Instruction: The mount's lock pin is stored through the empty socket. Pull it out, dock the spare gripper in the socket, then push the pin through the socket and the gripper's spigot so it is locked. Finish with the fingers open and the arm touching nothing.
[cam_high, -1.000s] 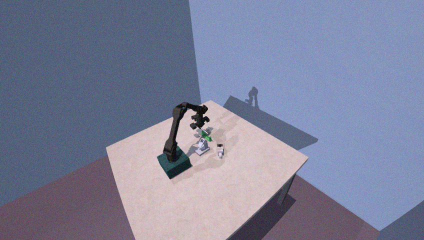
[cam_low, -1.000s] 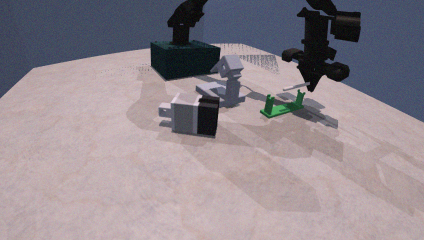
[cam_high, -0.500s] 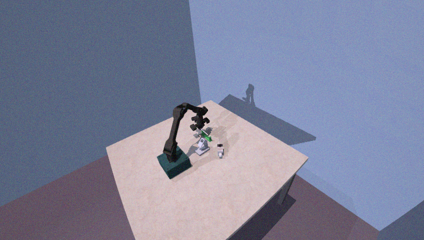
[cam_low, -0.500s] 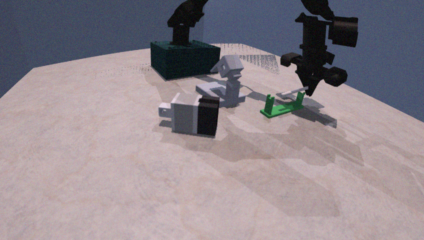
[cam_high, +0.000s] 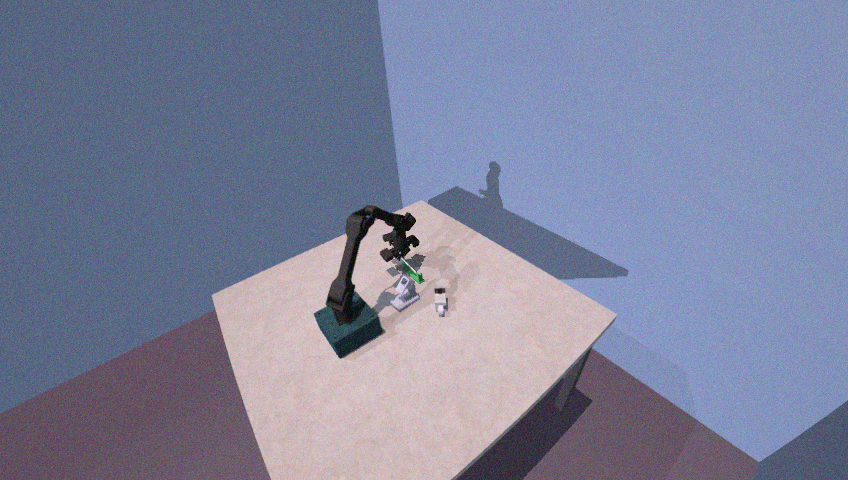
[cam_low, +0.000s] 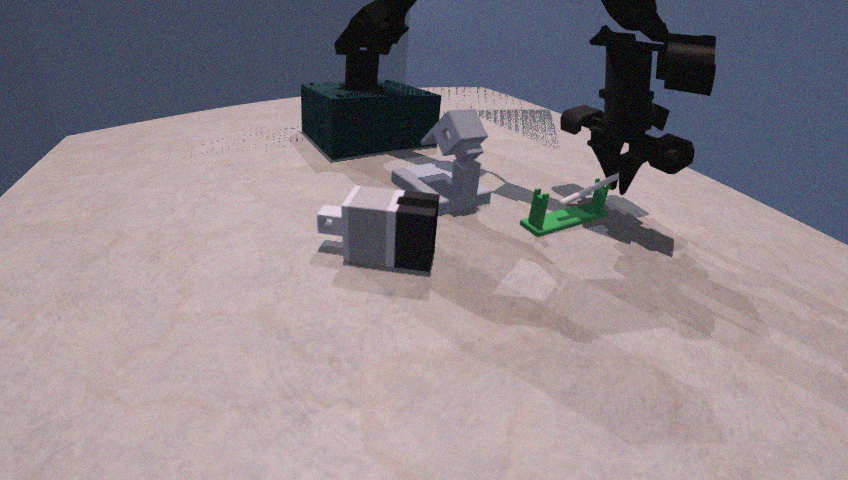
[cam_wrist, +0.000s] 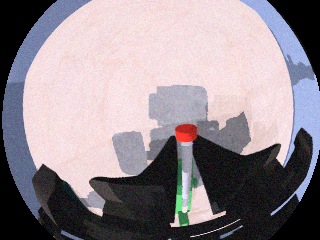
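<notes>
- Pin (cam_high: 408, 265) (cam_low: 589, 190) (cam_wrist: 185, 175): slim white rod, red cap (cam_wrist: 186, 132); tilted over the rack (cam_high: 420, 277) (cam_low: 553, 224) (cam_wrist: 183, 218), cap end high.
- Claw (cam_high: 398, 258) (cam_low: 619, 189) (cam_wrist: 186, 140): slightly open around it; contact cannot be told.
- Lower the cap end gently; the pin should rest in both notched green posts before you open the claw and withdraw straight up.
- Mount (cam_high: 407, 297) (cam_low: 465, 184): pale, angular, square-holed.

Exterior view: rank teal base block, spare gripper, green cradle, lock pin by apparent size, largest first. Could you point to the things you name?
1. Teal base block (cam_high: 351, 336) (cam_low: 368, 121)
2. Spare gripper (cam_high: 440, 302) (cam_low: 371, 234)
3. Green cradle (cam_high: 420, 277) (cam_low: 550, 222)
4. Lock pin (cam_high: 408, 264) (cam_low: 589, 189) (cam_wrist: 185, 165)

The spare gripper looks nearer the camera than the block, so true sizes may compare differently.
</notes>
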